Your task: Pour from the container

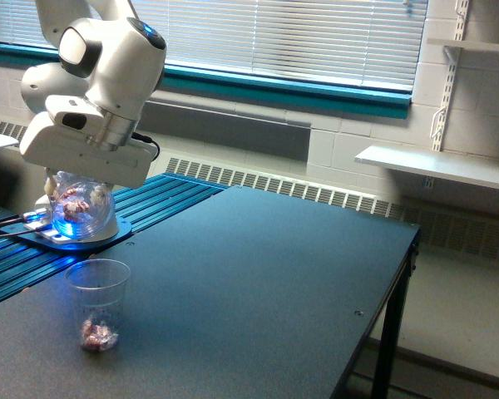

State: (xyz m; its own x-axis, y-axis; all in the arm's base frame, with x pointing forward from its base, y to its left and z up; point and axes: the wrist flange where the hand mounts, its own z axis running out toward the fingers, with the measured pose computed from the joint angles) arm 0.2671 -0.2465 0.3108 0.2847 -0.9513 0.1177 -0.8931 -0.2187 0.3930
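In the exterior view the white arm hangs over the table's left side. Its gripper [76, 184] is shut on the container [81, 208], a small clear rounded cup with reddish-brown and whitish pieces inside. The fingers are mostly hidden under the white hand. The container hangs above a taller ribbed clear drinking cup [98, 302], which stands upright on the dark table [258, 283] and holds a few reddish pieces at its bottom.
A round base with a blue glow [66, 237] sits on a ridged blue strip [150, 204] behind the cup. The table's edge runs down the exterior view's right. A radiator and window blinds line the back wall, and a white shelf [437, 166] juts out at right.
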